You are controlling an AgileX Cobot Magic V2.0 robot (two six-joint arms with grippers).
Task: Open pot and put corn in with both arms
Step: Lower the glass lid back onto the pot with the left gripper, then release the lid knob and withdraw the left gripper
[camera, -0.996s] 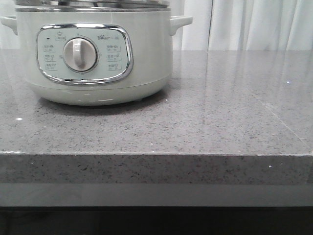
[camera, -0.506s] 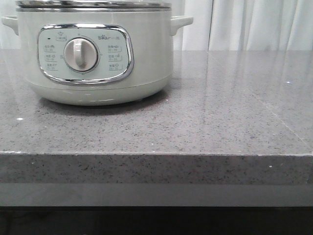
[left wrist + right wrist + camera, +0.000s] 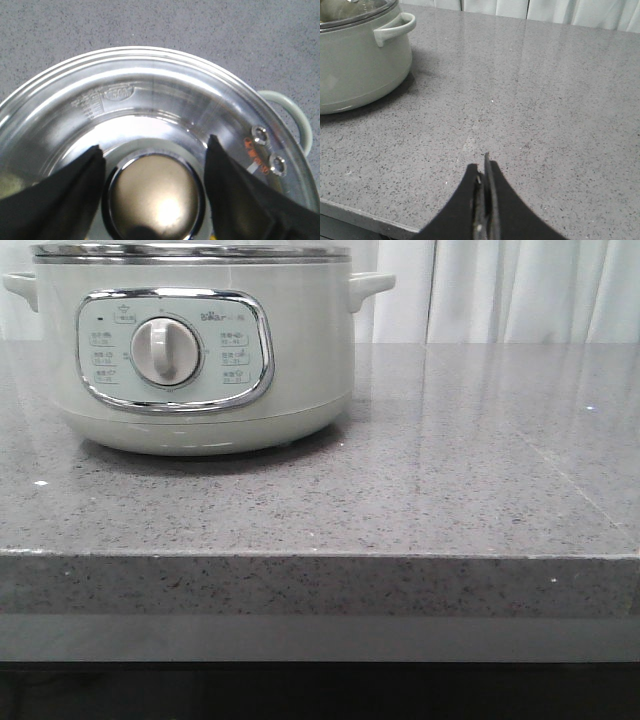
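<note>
opening step in hand, by the look of it: left gripper poised over the pot, jaws spread wide, one black finger on each side of the lid knob, neither finger clearly touching it. knob sitting squarely between the jaws, glass lid seated on the steel rim, one pale side handle showing beyond the lid's edge. next move likely calling for closing on the knob and lifting straight up, keeping the lid level so it clears the rim; smooth, shiny metal knob, so a slip looks possible if the grip lands off-centre.

right gripper hanging low over the grey stone counter, jaws pressed together with nothing between them, pot well off to one side and ahead of the tips. corn nowhere to be seen in any view, neither near these jaws nor on the counter.

inside of the pot hard to read through the reflecting glass: nothing clearly made out, contents not tellable
</note>
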